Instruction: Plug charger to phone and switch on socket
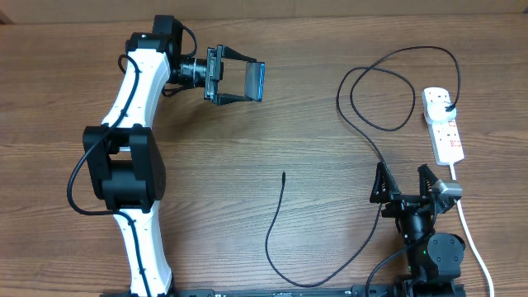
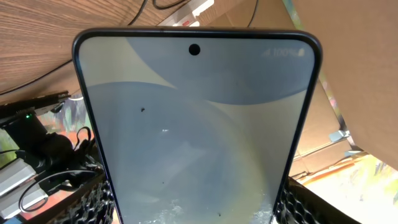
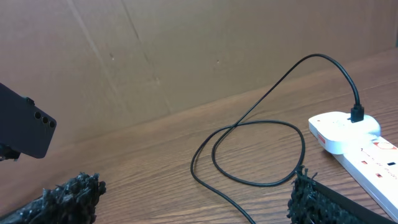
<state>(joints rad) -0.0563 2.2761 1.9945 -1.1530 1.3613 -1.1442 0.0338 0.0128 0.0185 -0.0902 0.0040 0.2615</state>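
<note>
The counter (image 1: 214, 165) is brown wood-grain laminate, and plain brown cardboard (image 3: 155, 50) stands as a wall along its far edge.

The left hand (image 1: 257, 82) sits on a white-and-black arm and is closed on the lower sides of a slim, dark-edged smartphone (image 2: 199, 137), holding it up off the counter near the middle of the far side. The long, thin black charger cable (image 1: 280, 190) lies loose. Its small free tip rests on bare wood near the middle, and it curves toward the near edge, runs up past the right hand (image 1: 402, 175) and makes a loop. Its black plug (image 3: 357, 114) is seated in a white charger on the far end of the white elongated power strip (image 1: 445, 132) at the right edge. The right hand is spread wide with nothing in it, just beside the near end of the strip.

"100%" shows faintly in the screen's top corner. The strip carries red markings too small to read.

Only the left wrist view shows the pale blue-grey screen with its punch-hole camera. Only the right wrist view shows the phone's dark back with its row of lenses. From overhead the smartphone is a grey slab with a blue edge.
</note>
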